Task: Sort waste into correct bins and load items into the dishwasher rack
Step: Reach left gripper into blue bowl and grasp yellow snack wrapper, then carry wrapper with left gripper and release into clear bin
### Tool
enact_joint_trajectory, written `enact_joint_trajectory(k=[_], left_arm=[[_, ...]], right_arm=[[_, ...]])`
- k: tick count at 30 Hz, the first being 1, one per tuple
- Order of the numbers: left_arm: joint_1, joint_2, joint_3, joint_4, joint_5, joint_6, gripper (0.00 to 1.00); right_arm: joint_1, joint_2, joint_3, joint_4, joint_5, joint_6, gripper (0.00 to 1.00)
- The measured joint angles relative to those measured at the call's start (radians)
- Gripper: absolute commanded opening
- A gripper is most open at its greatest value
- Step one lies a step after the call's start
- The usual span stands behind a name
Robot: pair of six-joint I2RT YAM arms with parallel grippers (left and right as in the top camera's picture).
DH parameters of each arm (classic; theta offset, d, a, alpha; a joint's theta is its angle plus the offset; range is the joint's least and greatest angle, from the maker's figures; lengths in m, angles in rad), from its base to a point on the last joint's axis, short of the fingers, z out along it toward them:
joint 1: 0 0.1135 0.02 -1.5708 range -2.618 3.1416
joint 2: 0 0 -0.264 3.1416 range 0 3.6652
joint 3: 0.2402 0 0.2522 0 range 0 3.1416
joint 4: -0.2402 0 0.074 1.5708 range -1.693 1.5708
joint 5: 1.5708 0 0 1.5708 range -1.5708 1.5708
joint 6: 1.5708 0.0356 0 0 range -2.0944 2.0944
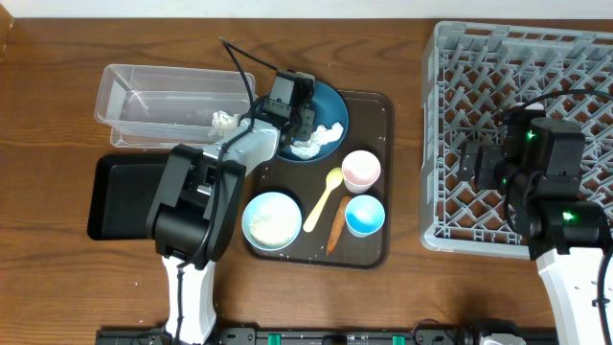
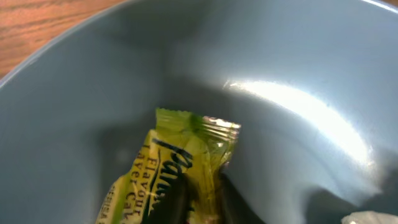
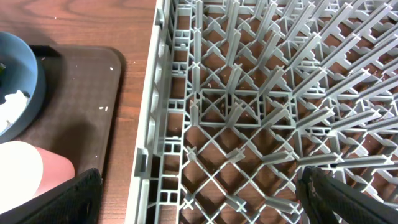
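Wrapper, yellow-green, lies inside your dark blue plate on the brown tray. Your left tool is pinched narrow on its lower end. Your right tool hangs spread wide over the edge of the grey rack.

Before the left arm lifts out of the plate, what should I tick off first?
1. Wrapper caught in the left tool: ok.
2. Grip firm enough to lift: cannot tell.
3. Tissue on the plate outside the grip: ok.
4. Clear tub and black tray uncovered: ok.
5. Right tool open, empty, over the rack, away from the left arm: ok.
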Motion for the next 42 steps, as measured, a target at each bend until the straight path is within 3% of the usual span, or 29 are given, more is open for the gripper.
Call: enact_joint_trajectory(k=[10, 22, 33, 36, 39, 42], left_arm=[[0.0, -0.053, 0.0, -0.048, 0.0, 0.001, 0.06], [0.016, -0.413, -0.001, -0.209, -0.056, 0.001, 0.06], [0.214, -0.417, -0.001, -0.275, -0.138, -0.008, 0.07], [0.249, -0.396, -0.001, -0.277, -0.137, -0.016, 0.14], [0.257, -0.382, -0.001, -0.273, -0.132, -0.016, 0.43], [0.257, -0.379, -0.001, -0.254, -0.127, -0.027, 0.53]], right_arm=[[0.0, 0.0, 0.0, -0.001, 0.0, 0.0, 0.99], [0.0, 0.0, 0.0, -0.001, 0.0, 0.0, 0.99], [0.0, 0.0, 0.0, -0.001, 0.0, 0.0, 0.99], [0.0, 0.0, 0.0, -0.001, 0.0, 0.0, 0.99], [0.0, 0.0, 0.0, -0.001, 0.0, 0.0, 0.98], [0.0, 0.0, 0.0, -0.001, 0.0, 0.0, 0.99]])
